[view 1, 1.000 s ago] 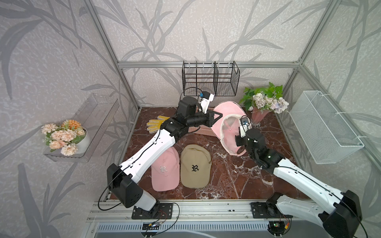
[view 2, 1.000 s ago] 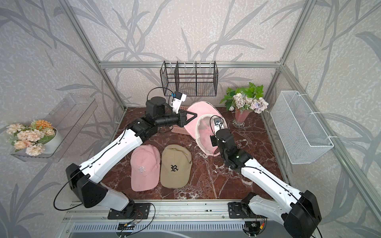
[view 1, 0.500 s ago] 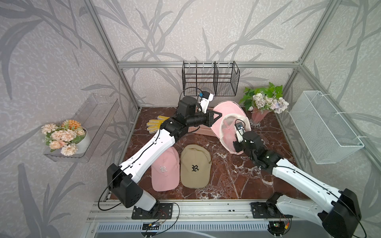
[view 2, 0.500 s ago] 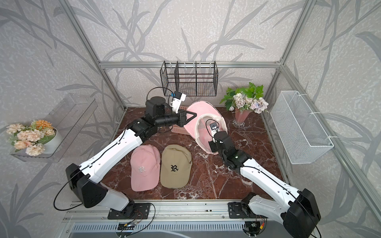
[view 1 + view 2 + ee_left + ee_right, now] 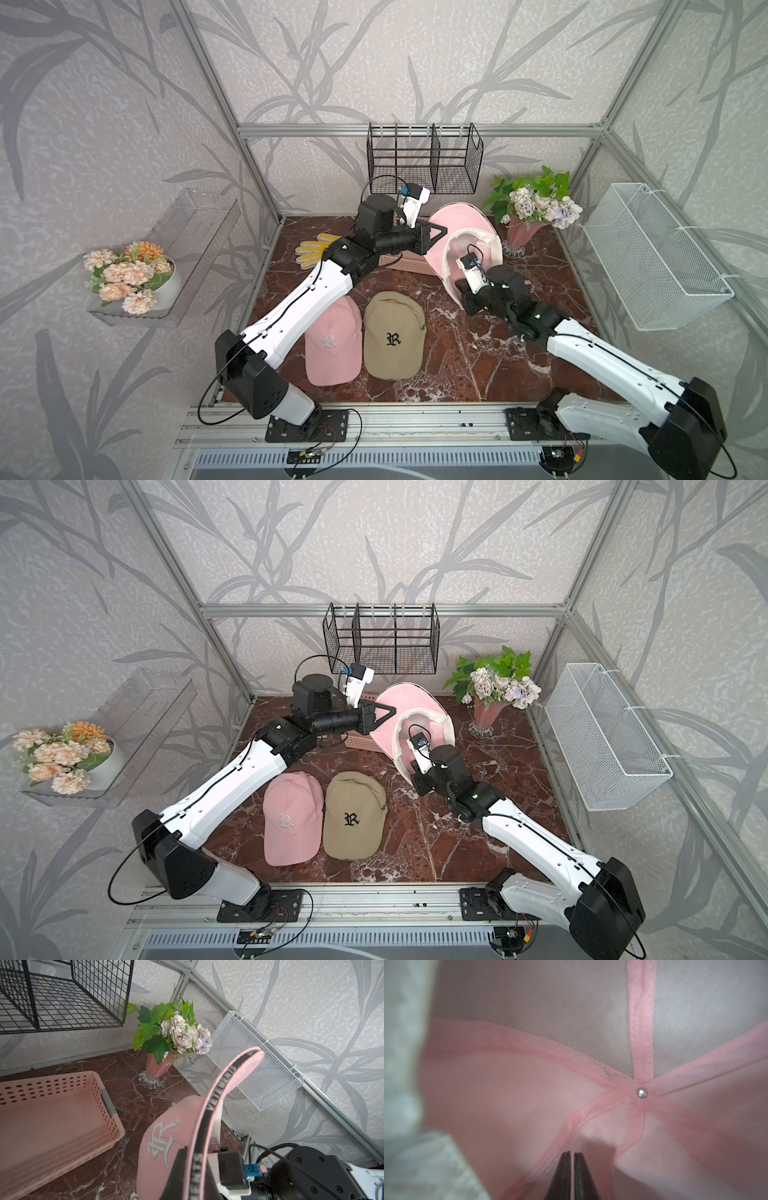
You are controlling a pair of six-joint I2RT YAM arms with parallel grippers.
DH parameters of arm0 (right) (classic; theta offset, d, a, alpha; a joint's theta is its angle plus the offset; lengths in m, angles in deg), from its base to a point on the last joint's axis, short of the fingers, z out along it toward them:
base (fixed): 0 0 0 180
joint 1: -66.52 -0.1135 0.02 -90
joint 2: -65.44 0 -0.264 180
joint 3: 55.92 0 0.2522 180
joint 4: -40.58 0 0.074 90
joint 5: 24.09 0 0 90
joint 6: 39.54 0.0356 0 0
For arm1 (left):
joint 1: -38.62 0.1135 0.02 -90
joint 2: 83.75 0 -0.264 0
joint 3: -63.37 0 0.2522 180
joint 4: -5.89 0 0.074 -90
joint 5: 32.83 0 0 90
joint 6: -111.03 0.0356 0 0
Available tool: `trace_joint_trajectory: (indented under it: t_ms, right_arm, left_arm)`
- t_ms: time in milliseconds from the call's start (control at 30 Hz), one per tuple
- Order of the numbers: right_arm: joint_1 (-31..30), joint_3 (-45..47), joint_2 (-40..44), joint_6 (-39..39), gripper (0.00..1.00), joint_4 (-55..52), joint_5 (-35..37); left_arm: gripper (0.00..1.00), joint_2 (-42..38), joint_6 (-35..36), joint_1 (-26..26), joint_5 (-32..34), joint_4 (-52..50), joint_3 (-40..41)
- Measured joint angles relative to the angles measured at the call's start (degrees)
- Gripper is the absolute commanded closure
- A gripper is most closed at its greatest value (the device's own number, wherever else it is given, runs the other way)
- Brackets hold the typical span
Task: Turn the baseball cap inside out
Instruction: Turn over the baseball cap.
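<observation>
**Left end effector**: closed on the brim of the pink baseball cap. In the left wrist view one black finger presses against the lettered black band along the brim's edge.

**Right end effector**: inside the cap's crown. Its two dark tips are parted by a narrow slit only. Whether they touch the lining cannot be told.

**Pink baseball cap:** held on edge at the back of the counter, between the pink basket and the flower vase.
- The opening faces the right arm and the brim points up.
- Inside are a white sweatband and pink seam tapes that meet at a metal rivet.
- An embroidered "R" shows on the outside in the left wrist view.
- Whether the lower edge rests on the counter cannot be told.

**Counter, front:** a second pink cap and a tan cap lie side by side, crown up, each with an "R".

**Counter, back left:** a yellow glove.

**Walls:**
- A black wire rack on the rear wall.
- A white mesh basket on the right.
- A clear shelf on the left, carrying a potted bouquet.
</observation>
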Motion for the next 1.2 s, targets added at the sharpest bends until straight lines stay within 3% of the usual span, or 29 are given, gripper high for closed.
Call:
trace_joint_trajectory:
  t_ms: [33, 133, 300, 433, 633, 767, 933, 1200]
  right_arm:
    - [0.2, 0.0, 1.0, 0.2, 0.63, 0.0, 0.3]
    - [2.1, 0.2, 5.9, 2.1, 0.51, 0.4, 0.4]
    - [8.9, 0.5, 14.3, 7.9, 0.39, 2.2, -3.7]
    - [14.9, -0.7, 15.9, 15.7, 0.37, 0.2, -6.7]
    - [24.2, -9.1, 10.3, 30.3, 0.38, -7.6, -15.6]
    - [25.2, -10.1, 8.3, 35.1, 0.38, -7.7, -22.4]
    - [25.2, -6.2, 9.4, 34.3, 0.34, -4.9, -25.0]
    - [25.2, -2.8, 7.4, 25.5, 0.34, -0.5, -26.7]
  left_arm:
    - [1.00, 0.0, 0.7, 0.0, 0.7, -0.2, 0.0]
    - [1.00, 0.0, 3.8, 0.0, 3.6, -0.8, 0.0]
    - [1.00, 0.0, 11.0, 0.0, 8.1, -0.9, 0.0]
    - [1.00, -0.1, 18.1, 0.0, 10.0, 1.5, 0.4]
    - [1.00, -2.3, 31.0, -1.2, 11.9, 6.4, 5.7]
    - [1.00, -3.0, 35.3, -1.9, 13.2, 7.1, 6.6]
    - [1.00, -3.3, 35.5, -2.1, 12.6, 7.5, 6.5]
    - [1.00, -3.3, 34.2, -1.9, 7.5, 5.4, 4.1]
